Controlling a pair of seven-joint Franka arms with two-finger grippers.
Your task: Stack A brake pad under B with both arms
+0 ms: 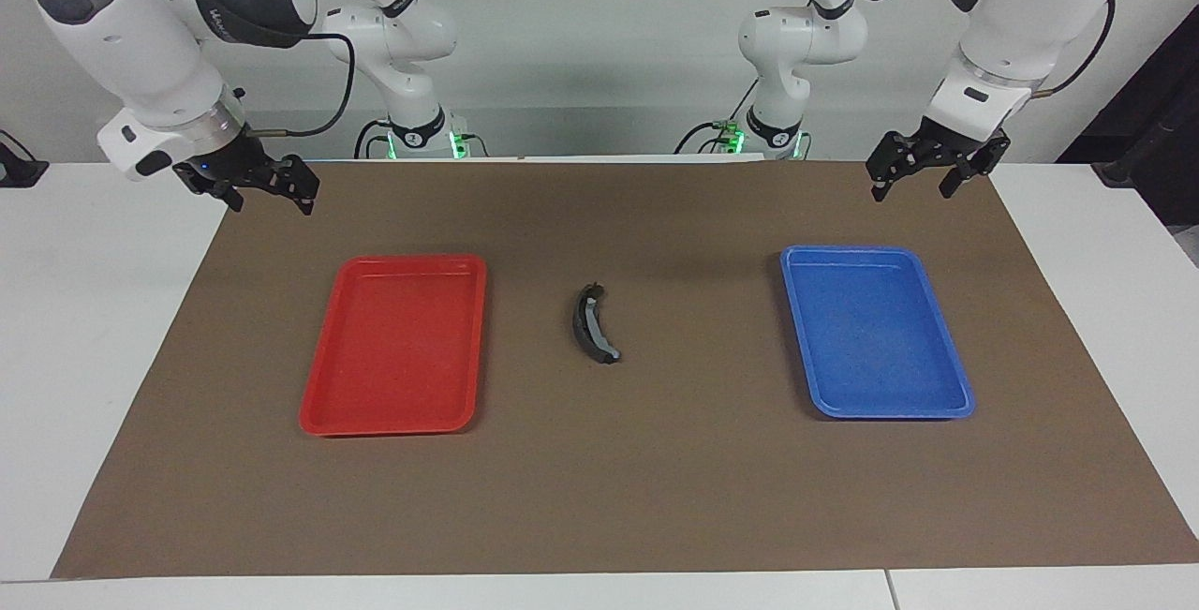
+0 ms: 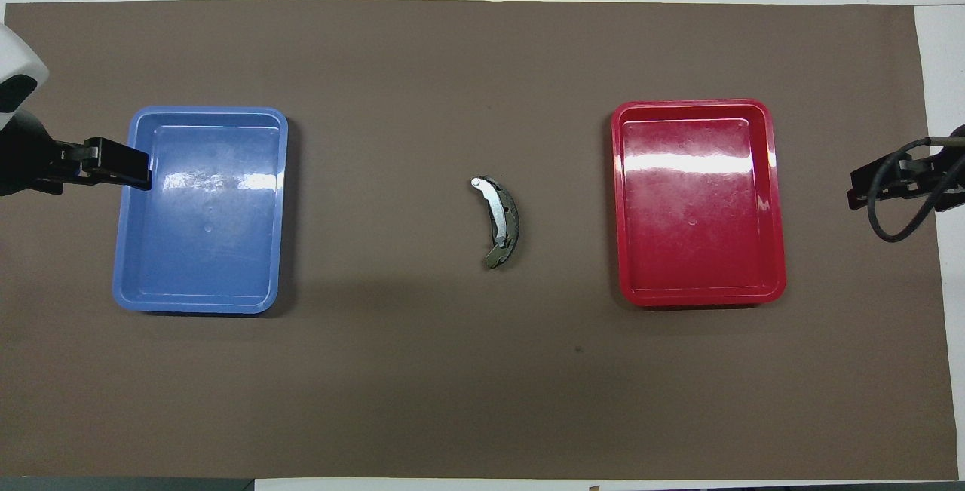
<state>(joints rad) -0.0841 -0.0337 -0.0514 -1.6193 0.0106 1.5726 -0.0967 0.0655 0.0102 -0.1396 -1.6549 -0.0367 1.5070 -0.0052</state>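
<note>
B on mat — both arms' fingers open, empty.

short flat pad unseen; overhead edges crop left pincer, right pincer arms

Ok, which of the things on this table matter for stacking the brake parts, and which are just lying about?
For the job: curved brake piece B, left gripper, right gripper; no separate short pad shows.
Just lying about: red tray, blue tray, brown mat.
</note>
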